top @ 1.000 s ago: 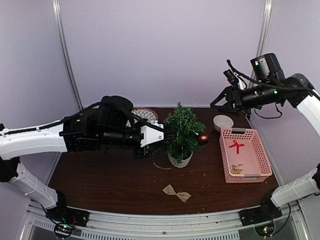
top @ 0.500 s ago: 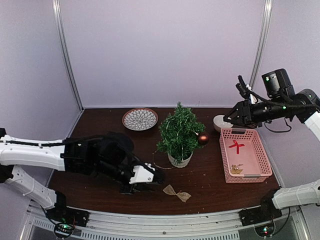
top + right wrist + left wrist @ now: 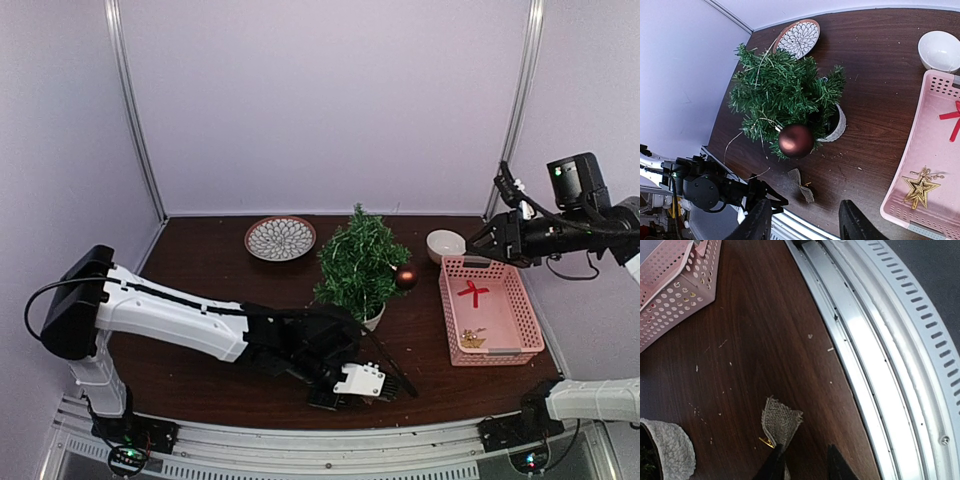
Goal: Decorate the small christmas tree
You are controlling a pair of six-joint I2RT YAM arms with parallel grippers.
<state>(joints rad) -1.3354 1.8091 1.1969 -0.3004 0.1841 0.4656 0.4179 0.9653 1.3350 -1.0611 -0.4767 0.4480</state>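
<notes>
Mid-table, a bit toward the back, stands the small christmas tree [image 3: 358, 262]. It's upright in its white pot [image 3: 372, 318], w/ a dark red bauble [image 3: 406, 278] hanging on its right side. Behind it to the left lies a patterned plate [image 3: 280, 238]. Off to the right, a white bowl [image 3: 446, 245] sits just beside the far end of a pink basket [image 3: 524, 310]. Inside the basket are a red ribbon [image 3: 473, 292] and a gold star ornament [image 3: 472, 340], apart from each other.

Left arm reaches low across the near edge, in front of the tree. The left gripper [image 3: 805, 470] is a little above the tabletop by a burlap bow [image 3: 781, 422]. On the wrist view its fingers [image 3: 774, 467] are slightly parted w/ bare wood btw them. One tip overlaps the bow's lower end; can't tell if it's touching. Nothing pinched.

Right gripper [image 3: 805, 225] hangs high at the right side, near the basket's far end. Its claw is half open, nothing btw the fingers, and its camera looks down on tree, bauble and bow.
</notes>
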